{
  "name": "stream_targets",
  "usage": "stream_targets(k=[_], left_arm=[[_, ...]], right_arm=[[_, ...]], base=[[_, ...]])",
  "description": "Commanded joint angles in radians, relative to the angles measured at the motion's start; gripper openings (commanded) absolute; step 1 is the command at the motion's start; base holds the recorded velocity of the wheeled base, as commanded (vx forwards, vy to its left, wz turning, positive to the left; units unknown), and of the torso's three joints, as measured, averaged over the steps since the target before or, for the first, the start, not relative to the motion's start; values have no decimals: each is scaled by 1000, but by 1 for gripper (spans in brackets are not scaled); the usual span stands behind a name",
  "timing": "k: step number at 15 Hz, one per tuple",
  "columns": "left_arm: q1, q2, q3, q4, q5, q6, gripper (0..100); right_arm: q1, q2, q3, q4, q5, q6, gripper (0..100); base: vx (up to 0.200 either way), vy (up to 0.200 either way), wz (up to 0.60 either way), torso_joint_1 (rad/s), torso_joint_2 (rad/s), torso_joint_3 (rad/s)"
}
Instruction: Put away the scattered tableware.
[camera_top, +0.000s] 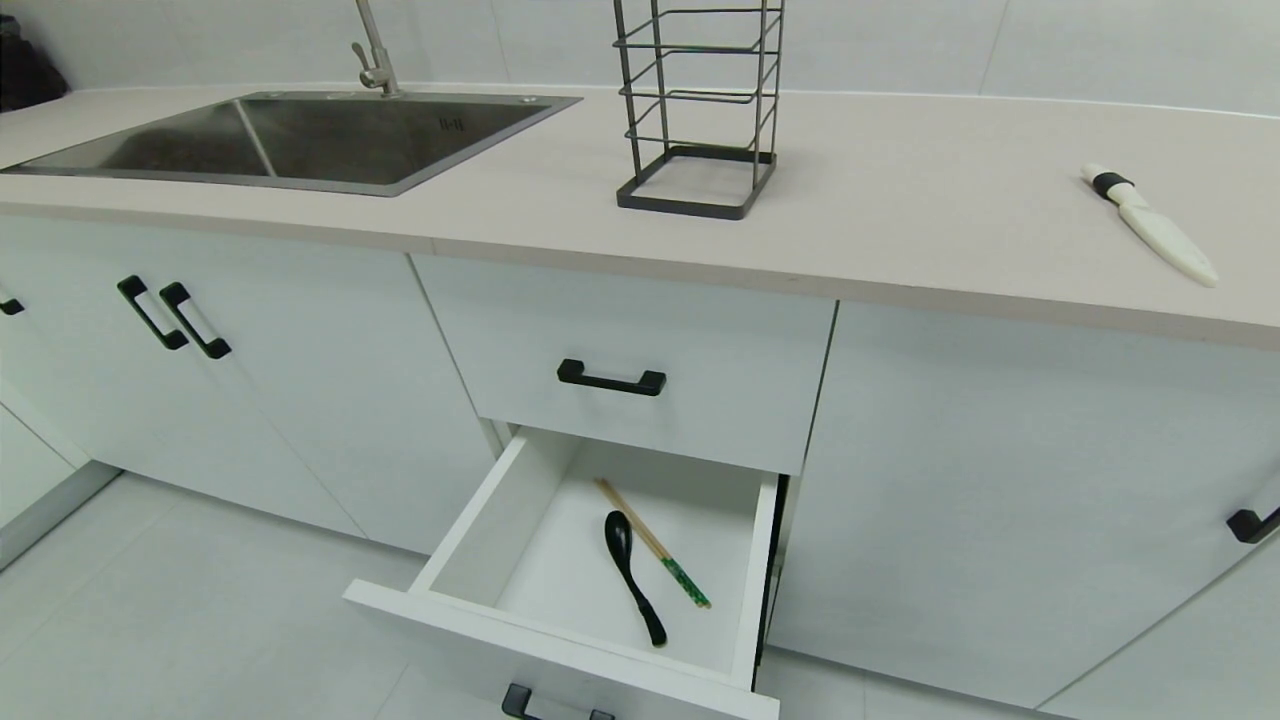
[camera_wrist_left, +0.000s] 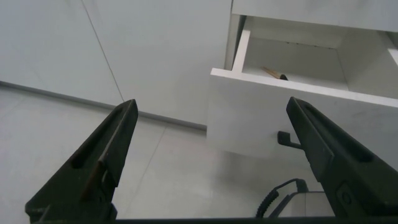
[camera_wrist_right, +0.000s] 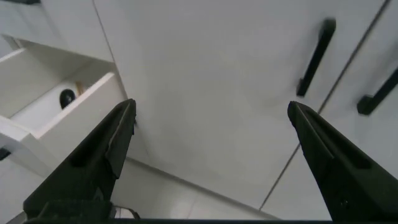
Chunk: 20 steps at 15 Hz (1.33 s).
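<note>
**Fitted kitchen, seen from above the counter**

You are looking down on a kitchen. A steel sink (camera_top: 300, 140) with a faucet (camera_top: 372, 50) is set into a pale countertop (camera_top: 900, 190), and a tiled wall (camera_top: 900, 40) rises behind it. White cabinet doors (camera_top: 300, 400) with black handles (camera_top: 611, 378) run beneath the counter, above a pale tile floor (camera_top: 200, 620). On the counter you see a black wire rack (camera_top: 680, 209) and, well apart from it, a white knife (camera_top: 1150, 225). Below, an open drawer (camera_top: 560, 650) holds a black spoon (camera_top: 630, 575) beside a pair of chopsticks (camera_top: 655, 545).
</note>
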Motion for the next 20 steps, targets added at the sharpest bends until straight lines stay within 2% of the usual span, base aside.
stream_targets(k=[1, 2, 3, 4, 5, 6, 7, 8, 9, 11, 15, 16, 19, 20], left_arm=[[0, 0, -8, -78, -36, 14, 100], [0, 11, -29, -222, -81, 18, 100], [2, 152, -169, -325, -185, 0, 100], [-2, 184, -210, -325, -188, -15, 100], [-37, 285, -339, -320, -207, -81, 100], [-57, 344, -400, -316, -233, -92, 100], [-72, 396, -423, -316, -257, -92, 100], [-83, 506, -425, -317, -309, -77, 100], [-83, 578, -408, -317, -346, -46, 100], [-89, 647, -359, -317, -394, -35, 100], [-129, 770, -294, -306, -418, -32, 100], [-153, 815, -293, -271, -404, -32, 100], [-160, 907, -294, -130, -378, -32, 100], [-189, 913, -311, -41, -331, -31, 100]], right_arm=[[-20, -54, 18, 13, -4, -1, 100], [-20, -54, 18, 37, -32, 0, 100], [-20, -54, 16, 159, -123, 2, 100], [-20, -54, 13, 172, -127, 3, 100], [-19, -55, 16, 151, -124, -6, 100], [12, -83, 16, 151, -116, -17, 100], [55, -121, 16, 151, -116, -20, 100], [41, -144, 16, 151, -116, -15, 100], [41, -144, 16, 151, -118, -15, 100], [40, -143, 18, 151, -132, -1, 100], [38, -143, 16, 151, -144, 16, 100], [38, -143, 16, 151, -152, 14, 100], [38, -144, 18, 151, -150, 17, 100], [38, -144, 16, 151, -150, 17, 100]], base=[[0, 0, 0, 0, 0, 0], [0, 0, 0, 0, 0, 0], [0, 0, 0, 0, 0, 0], [0, 0, 0, 0, 0, 0], [0, 0, 0, 0, 0, 0], [0, 0, 0, 0, 0, 0], [0, 0, 0, 0, 0, 0], [0, 0, 0, 0, 0, 0], [0, 0, 0, 0, 0, 0], [0, 0, 0, 0, 0, 0], [0, 0, 0, 0, 0, 0], [0, 0, 0, 0, 0, 0], [0, 0, 0, 0, 0, 0], [0, 0, 0, 0, 0, 0]])
